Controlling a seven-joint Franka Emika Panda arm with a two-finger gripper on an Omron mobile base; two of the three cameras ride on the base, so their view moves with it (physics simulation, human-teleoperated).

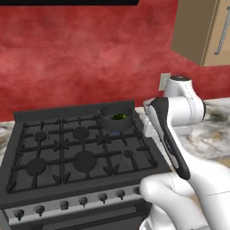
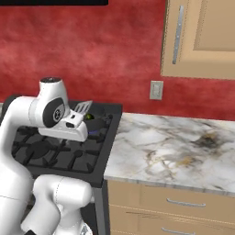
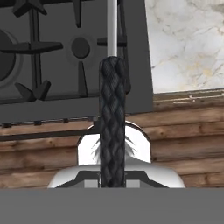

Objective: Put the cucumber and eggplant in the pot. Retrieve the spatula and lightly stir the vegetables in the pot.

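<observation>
gripper (image 3: pixel 112 181) is clamped tight on the spatula (image 2: pixel 83 108), you can see the dark braided handle running straight up the middle of the hand view with the thin silver shaft carrying on toward 12 o'clock over the stove. biggest thing first: the black gas stove (image 1: pixel 67 157) takes up the left side, and the marble counter (image 2: pixel 174 151) sits at its 3 o'clock. on the back right burner is the pot (image 1: pixel 116 120), up around 1 o'clock from the stove's middle. inside it a bit of green shows, that's the cucumber (image 1: pixel 119 117). in the right base view the spatula's pale blade pokes up just above the wrist, near the pot, tilted, can't tell if it's touching anything.
</observation>
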